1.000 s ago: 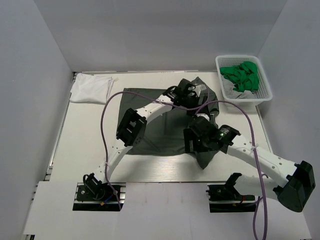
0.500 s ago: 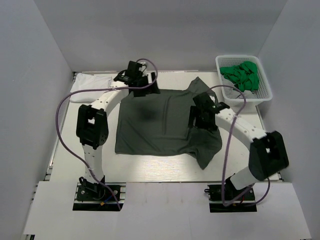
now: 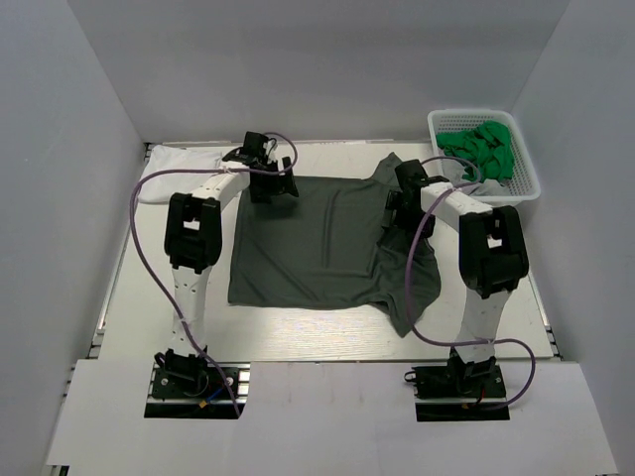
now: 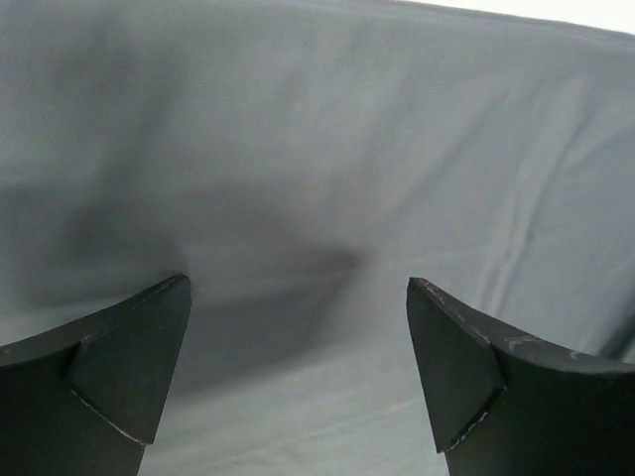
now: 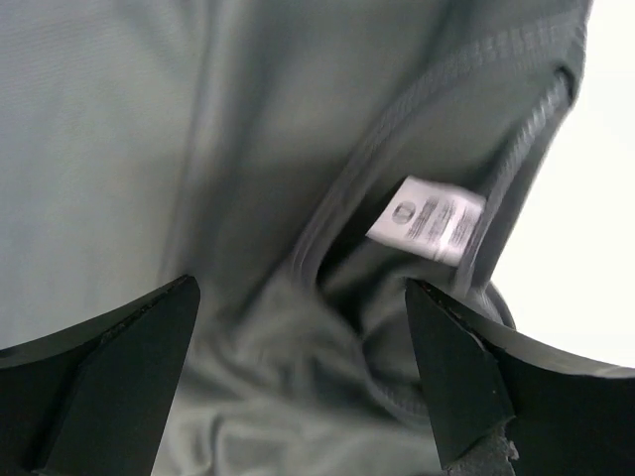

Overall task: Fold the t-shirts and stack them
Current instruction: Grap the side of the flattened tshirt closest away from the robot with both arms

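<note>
Top external: looking at the olive-grey t-shirt [image 3: 317, 243] spread mid-table with its right edge rumpled, and the white t-shirt [image 3: 179, 171] folded flat at the far left corner. Reads as the grasp step ahead of a first fold. Hovering with fingers spread wide on both sides, nothing held — left gripper [image 4: 298, 297] low over the shirt's far left corner, right gripper [image 5: 300, 293] over the neckline [image 5: 397, 188] and label [image 5: 429, 220] at far right. Next probably calls for dropping onto that far edge, pinching cloth only, then folding toward the near side.
</note>
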Tool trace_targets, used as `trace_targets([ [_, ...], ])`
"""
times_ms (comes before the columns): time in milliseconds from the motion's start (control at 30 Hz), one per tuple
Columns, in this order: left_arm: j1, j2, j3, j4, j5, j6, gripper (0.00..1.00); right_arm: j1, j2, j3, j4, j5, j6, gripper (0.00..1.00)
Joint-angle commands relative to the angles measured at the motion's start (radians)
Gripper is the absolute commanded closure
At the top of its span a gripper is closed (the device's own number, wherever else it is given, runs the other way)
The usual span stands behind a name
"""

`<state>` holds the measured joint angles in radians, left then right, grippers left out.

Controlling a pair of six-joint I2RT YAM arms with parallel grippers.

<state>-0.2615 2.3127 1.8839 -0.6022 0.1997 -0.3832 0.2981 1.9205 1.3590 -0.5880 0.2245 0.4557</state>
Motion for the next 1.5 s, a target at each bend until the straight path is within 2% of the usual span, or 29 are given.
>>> trace_targets([
  [0, 0.041, -0.007, 0.023, -0.022, 0.040, 0.014, 0.00, -0.027, 0.049, 0.084, 0.013, -0.054, -0.051, 0.10],
  [167, 0.096, -0.018, -0.022, 0.024, 0.029, 0.024, 0.00, -0.057, 0.149, 0.135, 0.020, -0.060, -0.084, 0.10],
  [300, 0.120, 0.020, 0.038, 0.024, 0.050, 0.049, 0.00, -0.079, 0.244, 0.248, -0.009, 0.004, -0.100, 0.10],
  [467, 0.151, 0.105, 0.176, 0.002, 0.135, 0.070, 0.00, -0.100, 0.313, 0.376, 0.022, -0.057, -0.195, 0.10],
  [667, 0.160, 0.148, 0.354, -0.011, 0.221, 0.092, 0.00, -0.082, 0.255, 0.428, 0.062, -0.177, -0.348, 0.10],
  [800, 0.160, 0.023, 0.325, -0.021, 0.236, 0.113, 0.00, -0.054, 0.143, 0.433, 0.047, -0.188, -0.381, 0.10],
  [900, 0.151, -0.088, 0.207, -0.045, 0.204, 0.113, 0.00, -0.011, 0.054, 0.411, 0.007, -0.191, -0.378, 0.10],
  [933, 0.151, -0.170, 0.177, -0.056, 0.193, 0.113, 0.00, 0.001, 0.034, 0.398, 0.001, -0.194, -0.367, 0.10],
  [1000, 0.151, -0.269, 0.094, -0.076, 0.126, 0.086, 0.00, 0.018, -0.043, 0.306, 0.001, -0.182, -0.318, 0.10],
  [1033, 0.151, -0.321, -0.019, -0.086, 0.098, 0.067, 0.00, 0.035, -0.122, 0.242, -0.001, -0.185, -0.312, 0.10],
  [1067, 0.151, -0.439, -0.088, -0.087, 0.045, 0.026, 0.00, 0.041, -0.149, 0.171, 0.001, -0.172, -0.263, 0.10],
  [1100, 0.151, -0.502, -0.238, -0.087, 0.020, -0.003, 0.00, 0.048, -0.178, 0.096, -0.018, -0.154, -0.237, 0.10],
  [1167, 0.151, -0.629, -0.400, -0.076, -0.014, -0.046, 0.00, 0.049, -0.296, 0.017, -0.045, -0.160, -0.190, 0.10],
  [1200, 0.151, -0.757, -0.555, -0.076, -0.029, -0.101, 0.00, 0.049, -0.325, -0.101, -0.058, -0.171, -0.111, 0.10],
  [1233, 0.151, -0.820, -0.627, -0.076, -0.073, -0.126, 0.00, 0.047, -0.415, -0.141, -0.073, -0.177, -0.095, 0.10],
  [1333, 0.151, -1.028, -0.837, -0.149, -0.196, -0.235, 0.00, 0.042, -0.547, -0.314, -0.117, -0.214, 0.009, 0.10],
  [1367, 0.151, -1.070, -0.920, -0.149, -0.197, -0.235, 0.00, 0.042, -0.592, -0.368, -0.128, -0.214, 0.027, 0.10],
  [1467, 0.151, -1.162, -1.043, -0.150, -0.201, -0.281, 0.00, 0.042, -0.670, -0.484, -0.138, -0.254, 0.109, 0.10],
])
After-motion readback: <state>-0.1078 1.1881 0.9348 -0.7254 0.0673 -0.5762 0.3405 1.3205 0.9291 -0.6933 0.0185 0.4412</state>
